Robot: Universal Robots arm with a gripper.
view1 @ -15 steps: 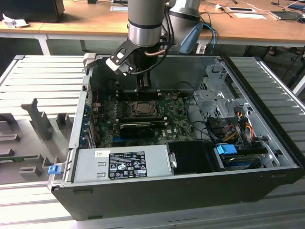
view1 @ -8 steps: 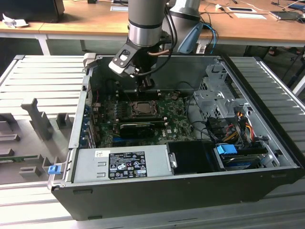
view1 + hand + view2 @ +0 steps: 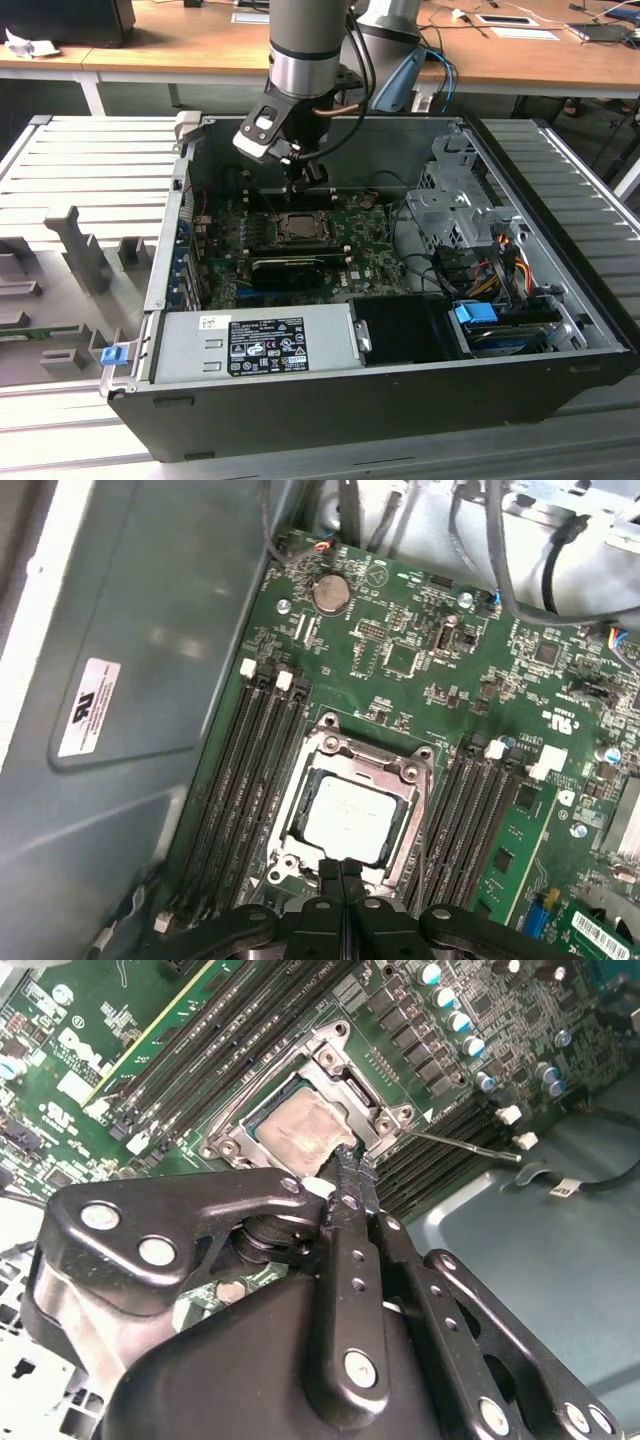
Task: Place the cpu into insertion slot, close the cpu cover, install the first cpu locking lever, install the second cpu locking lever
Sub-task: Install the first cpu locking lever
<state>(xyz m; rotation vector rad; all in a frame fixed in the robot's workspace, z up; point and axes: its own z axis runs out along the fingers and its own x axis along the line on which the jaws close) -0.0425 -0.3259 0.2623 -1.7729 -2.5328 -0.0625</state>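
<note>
While fingers (image 3: pixel 331 882) meet near cpu (image 3: pixel 345 815), case (image 3: pixel 400 405) on slatted table (image 3: pixel 85 160), desk (image 3: pixel 180 40) behind.

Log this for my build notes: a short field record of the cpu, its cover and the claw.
cpu: seated in the insertion slot, metal face up
cpu cover: down, framing the cpu
claw: shut, tips at the cover's edge
lever: thin metal rod sticking out beside the slot
setting: motherboard inside an open computer case

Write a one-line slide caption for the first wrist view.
Shut gripper at the edge of the cpu cover, which lies flat around the cpu on the green motherboard.
</note>
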